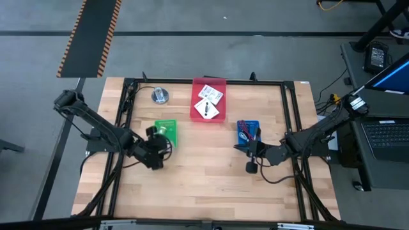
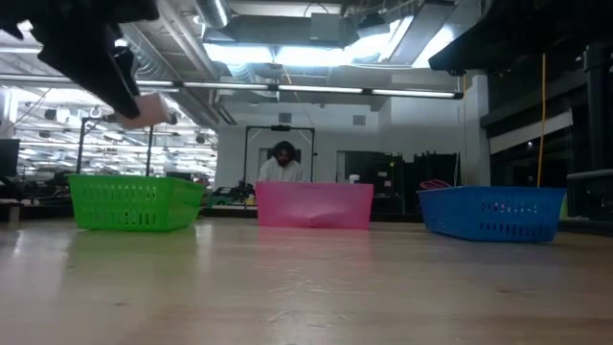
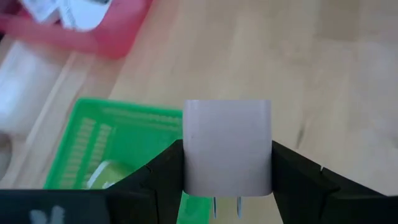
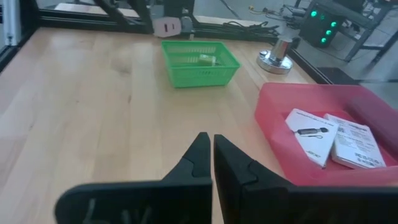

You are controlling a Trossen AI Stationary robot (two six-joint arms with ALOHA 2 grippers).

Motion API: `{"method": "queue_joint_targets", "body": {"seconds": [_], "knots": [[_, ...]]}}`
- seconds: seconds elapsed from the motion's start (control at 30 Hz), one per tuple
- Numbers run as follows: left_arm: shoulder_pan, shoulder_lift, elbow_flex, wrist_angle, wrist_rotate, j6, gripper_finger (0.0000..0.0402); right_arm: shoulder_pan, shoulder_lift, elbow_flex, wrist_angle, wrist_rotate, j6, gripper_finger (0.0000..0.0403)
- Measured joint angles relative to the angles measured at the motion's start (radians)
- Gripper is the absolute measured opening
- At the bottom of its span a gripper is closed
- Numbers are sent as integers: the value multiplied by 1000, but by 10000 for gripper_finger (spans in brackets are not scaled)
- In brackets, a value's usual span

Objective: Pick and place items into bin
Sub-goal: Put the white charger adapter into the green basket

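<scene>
A white wall charger block [image 3: 228,146] with two metal prongs [image 3: 227,208] sits between my left gripper's [image 3: 228,163] fingers. That gripper [image 1: 153,135] hovers at the near edge of the green basket [image 1: 166,131], lifted well above the table, as the low view shows the charger [image 2: 148,107]. Two white printed cards [image 4: 329,138] lie in the pink bin [image 1: 209,118]. My right gripper [image 4: 212,152] is shut and empty, over the table just near of the blue bin [image 1: 248,131]. My left gripper pinches the charger block by its two opposite side faces [image 3: 189,162], one finger [image 3: 165,174] on each side. The block is lifted clear of the table, its prongs pointing back toward the wrist. The green basket [image 3: 106,137] lies below and ahead of it.
A round silver disc [image 1: 160,96] stands near the far left corner. The green basket holds a pale item [image 4: 207,59]. The blue bin [image 2: 493,211] holds cables. A black frame [image 1: 128,102] borders the table. A person [image 2: 283,158] shows in the room behind the pink bin.
</scene>
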Motion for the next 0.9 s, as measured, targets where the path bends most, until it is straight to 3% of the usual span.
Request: {"method": "queue_joint_targets", "body": {"seconds": [0.63,0.9], "knots": [[267,1,-9,-73,0,82,189,-81,0,0,20,0,-53,0],[343,14,-86,2,112,84,189,-98,0,1,12,0,-77,0]]}}
